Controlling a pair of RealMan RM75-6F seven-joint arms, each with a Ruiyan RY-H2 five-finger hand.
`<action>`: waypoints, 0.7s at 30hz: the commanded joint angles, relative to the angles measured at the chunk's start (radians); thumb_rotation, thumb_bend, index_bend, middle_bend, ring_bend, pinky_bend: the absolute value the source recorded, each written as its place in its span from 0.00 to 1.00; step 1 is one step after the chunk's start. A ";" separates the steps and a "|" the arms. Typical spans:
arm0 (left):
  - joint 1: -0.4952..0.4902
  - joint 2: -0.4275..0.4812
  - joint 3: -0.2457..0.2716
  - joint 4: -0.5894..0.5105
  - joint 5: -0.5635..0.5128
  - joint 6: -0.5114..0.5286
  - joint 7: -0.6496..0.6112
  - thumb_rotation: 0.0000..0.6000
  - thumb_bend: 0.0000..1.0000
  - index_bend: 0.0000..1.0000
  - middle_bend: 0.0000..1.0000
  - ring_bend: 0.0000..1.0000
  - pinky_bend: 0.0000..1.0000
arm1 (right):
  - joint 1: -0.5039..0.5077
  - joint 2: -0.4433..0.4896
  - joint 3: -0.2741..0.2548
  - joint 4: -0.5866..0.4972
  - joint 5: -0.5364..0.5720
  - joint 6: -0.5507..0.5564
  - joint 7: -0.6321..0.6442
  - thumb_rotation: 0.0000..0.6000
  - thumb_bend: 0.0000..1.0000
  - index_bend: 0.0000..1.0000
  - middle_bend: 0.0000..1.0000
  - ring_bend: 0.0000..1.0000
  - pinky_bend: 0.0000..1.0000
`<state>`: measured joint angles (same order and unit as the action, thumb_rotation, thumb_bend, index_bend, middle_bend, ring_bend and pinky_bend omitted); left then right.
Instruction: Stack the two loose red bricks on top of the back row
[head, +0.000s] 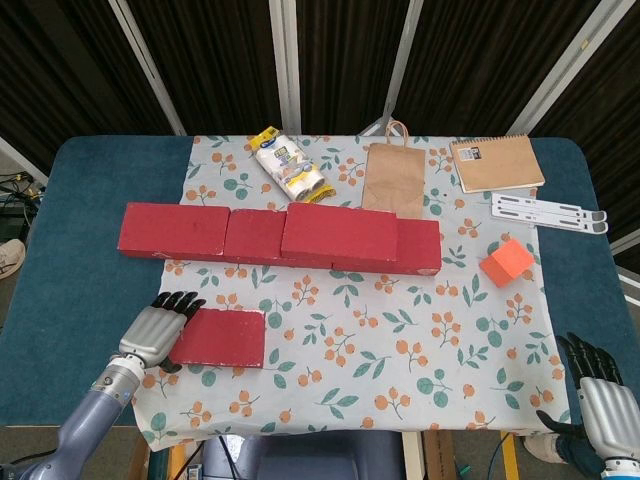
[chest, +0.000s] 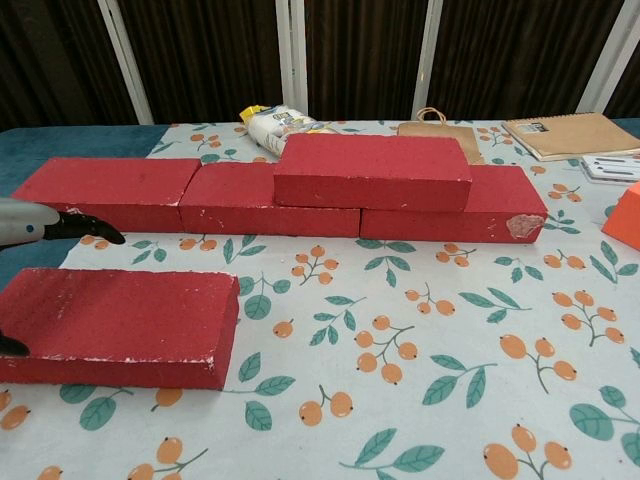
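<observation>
Red foam-like bricks are making up everything the task concerns. A back row of flat red rectangular bricks (head: 265, 238) is lying end to end well beyond the left robot hand (head: 155, 332), and one red rectangular brick (head: 340, 236) is already sitting on top of that row, bridging two of its members. By that evidence, half the job is looking done. The other loose red brick (head: 222, 338) is lying flat on the floral paper-covered surface (head: 400, 350), directly under and beside the left robot hand.

The left robot hand is reaching over the near end of this loose brick, its dark fingers (chest: 85, 228) spread above the top face and a dark tip showing at the front edge in the chest view. It is still open around the brick and is not gripping yet. The right robot hand (head: 600, 395) is hanging above the near right corner, well apart from every brick, fingers apart and carrying nothing.

What is remaining, as a judgement: lifting this brick and setting it on the row, probably to the hand's side of the stacked one.

A yellow and white printed packet (head: 290, 165) is lying beyond the row; its lettering is too small to read.
</observation>
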<state>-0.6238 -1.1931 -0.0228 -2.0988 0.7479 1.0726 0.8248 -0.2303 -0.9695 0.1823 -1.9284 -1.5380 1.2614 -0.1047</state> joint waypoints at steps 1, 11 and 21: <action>-0.008 -0.038 0.009 0.034 0.001 0.016 0.000 1.00 0.00 0.00 0.00 0.00 0.00 | 0.005 0.001 -0.008 -0.002 0.005 0.010 -0.001 1.00 0.19 0.00 0.00 0.00 0.00; -0.010 -0.099 0.027 0.091 0.040 0.042 -0.017 1.00 0.00 0.00 0.00 0.00 0.00 | 0.020 0.005 -0.034 -0.011 0.032 0.044 -0.008 1.00 0.19 0.00 0.00 0.00 0.00; -0.013 -0.099 0.041 0.079 0.050 0.047 -0.032 1.00 0.00 0.00 0.00 0.00 0.00 | 0.033 0.012 -0.054 -0.017 0.051 0.070 0.000 1.00 0.19 0.00 0.00 0.00 0.00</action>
<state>-0.6366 -1.2921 0.0176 -2.0189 0.7980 1.1198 0.7938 -0.1987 -0.9586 0.1297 -1.9453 -1.4888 1.3288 -0.1061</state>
